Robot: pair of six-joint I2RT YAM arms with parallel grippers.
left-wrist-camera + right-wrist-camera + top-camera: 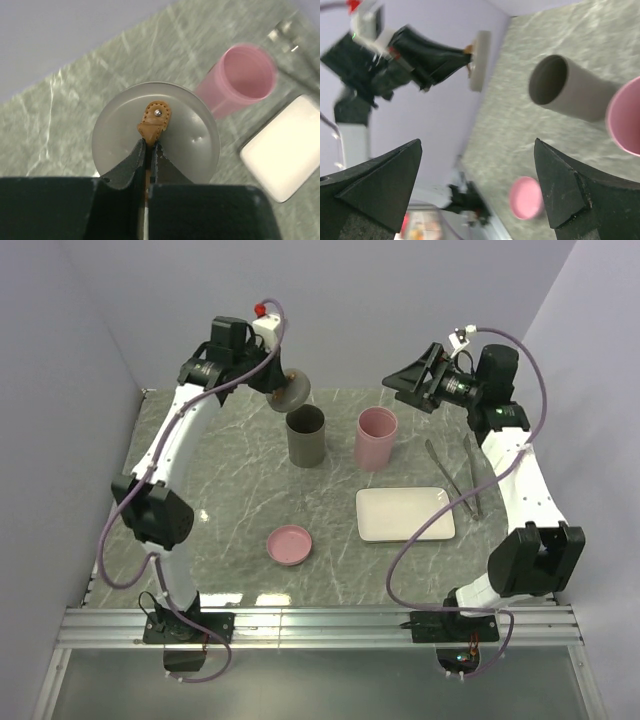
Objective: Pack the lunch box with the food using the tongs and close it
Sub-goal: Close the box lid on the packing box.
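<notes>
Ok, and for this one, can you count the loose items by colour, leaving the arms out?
Pink: 2, pink cup and pink dish
Grey: 2, grey cup and grey lid, pinched by its brown tab in the left gripper
White: 1, rectangular tray
Metal: 1, tongs
Total: 6

Marbled table (235, 502), grey metal tongs (471, 476)

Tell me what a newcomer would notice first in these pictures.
The left pincer, raised at the back left, pinches the brown tab of a round grey lid in the air near the grey cup. The right pincer hangs wide open beyond the pink cup, while the tongs lie untouched right of the white tray.
</notes>
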